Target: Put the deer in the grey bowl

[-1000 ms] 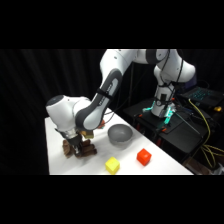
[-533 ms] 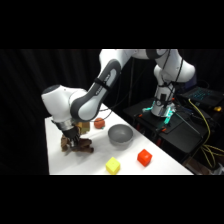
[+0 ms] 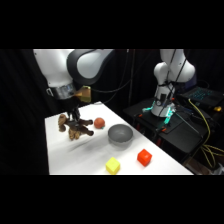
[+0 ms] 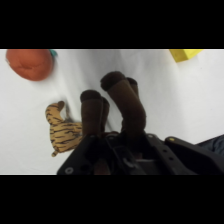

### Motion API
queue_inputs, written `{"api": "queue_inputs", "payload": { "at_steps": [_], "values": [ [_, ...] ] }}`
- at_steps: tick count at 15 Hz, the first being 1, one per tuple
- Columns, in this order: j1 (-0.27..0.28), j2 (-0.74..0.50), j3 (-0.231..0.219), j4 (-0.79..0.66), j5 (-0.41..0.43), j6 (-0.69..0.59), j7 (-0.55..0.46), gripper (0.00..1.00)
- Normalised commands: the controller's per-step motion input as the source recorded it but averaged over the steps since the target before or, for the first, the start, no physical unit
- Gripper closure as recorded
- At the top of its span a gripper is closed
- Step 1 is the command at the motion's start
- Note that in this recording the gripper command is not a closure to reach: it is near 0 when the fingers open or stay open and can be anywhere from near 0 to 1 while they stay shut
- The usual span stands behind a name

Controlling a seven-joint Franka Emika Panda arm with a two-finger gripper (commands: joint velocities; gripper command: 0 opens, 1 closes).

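The deer [image 3: 81, 131], a dark brown plush, hangs just above the table's left part with my gripper [image 3: 75, 120] shut on it from above. In the wrist view its two stubby brown legs [image 4: 121, 102] stick out past the black linkage of the gripper [image 4: 114, 144], which hides the body. The grey bowl [image 3: 120, 134] stands on the table to the right of the deer, a short gap away, with nothing in it.
A small tan striped plush [image 3: 63, 123] [image 4: 62, 131] lies on the table behind the deer. An orange-red ball [image 3: 99, 122] [image 4: 30, 64] sits behind. A yellow cube [image 3: 113, 165] [image 4: 184, 54] and a red cube [image 3: 144, 157] stand near the front edge.
The arm has risen, and the deer has come up off the table with the gripper. The striped plush stays on the table.
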Motion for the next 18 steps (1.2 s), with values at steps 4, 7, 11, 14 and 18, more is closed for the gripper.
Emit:
{"api": "queue_inputs", "payload": {
  "at_steps": [4,7,11,14,18],
  "values": [
    [0.113,-0.85,-0.033,-0.98,-0.119,0.11,0.19,0.27],
    [0.096,-0.76,0.041,-0.99,-0.077,0.28,0.23,0.27],
    [0.05,-0.59,0.09,-0.85,-0.004,0.33,0.2,0.27],
    [0.02,-0.24,0.084,-0.55,-0.006,0.47,0.15,0.27],
    [-0.005,0.13,0.027,-0.22,-0.033,0.54,0.1,0.27]
  ]
}}
